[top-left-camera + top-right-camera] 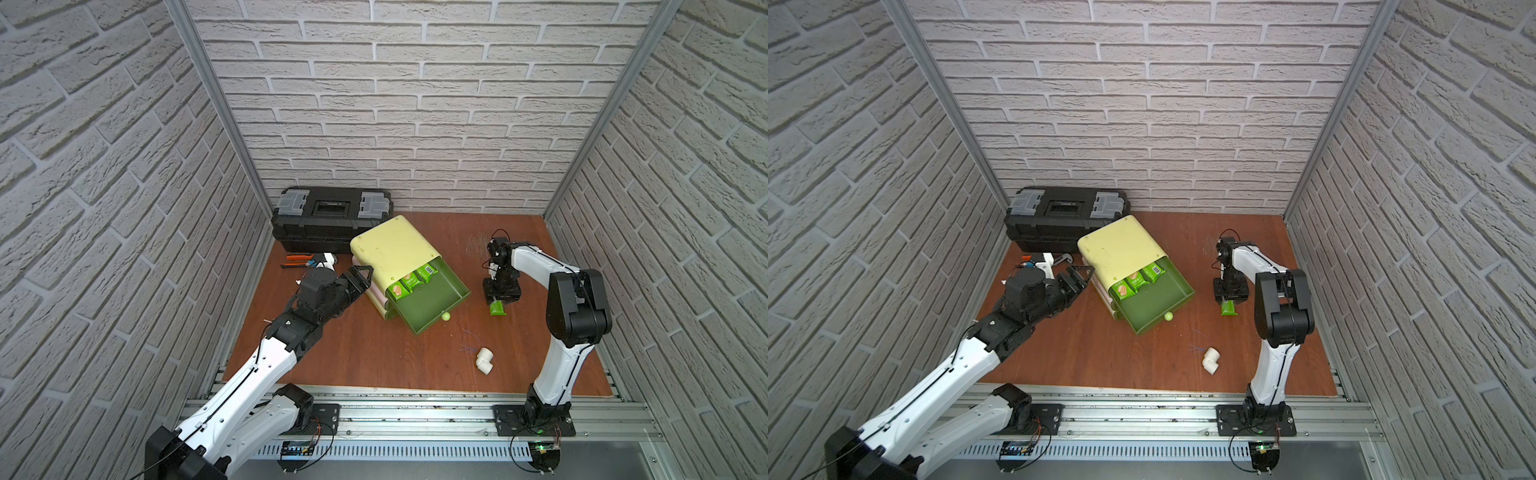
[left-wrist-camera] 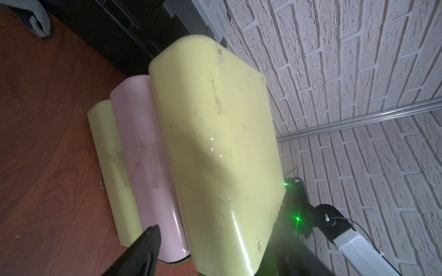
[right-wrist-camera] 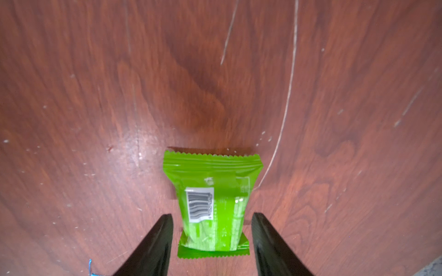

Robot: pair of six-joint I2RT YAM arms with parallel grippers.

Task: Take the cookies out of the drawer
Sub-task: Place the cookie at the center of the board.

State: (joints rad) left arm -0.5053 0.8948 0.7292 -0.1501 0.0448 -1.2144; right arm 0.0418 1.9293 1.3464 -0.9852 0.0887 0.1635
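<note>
Cookie packet (image 3: 212, 203) lies free within wide right pincer (image 3: 211, 214) — wrist view only; left pincer (image 1: 364, 279) wide too.

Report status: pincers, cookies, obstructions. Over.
Left pincer open beside cabinet. Right pincer open, astride one green packet on the table. Three packets visible in open drawer. Nothing blocking the drawer.

Three cookie packets (image 1: 411, 281) are lying in the open drawer (image 1: 438, 301); a fourth packet (image 1: 497, 310) is resting on the table (image 1: 374, 353) to its right; a toolbox (image 1: 332, 218) is sitting behind.
</note>
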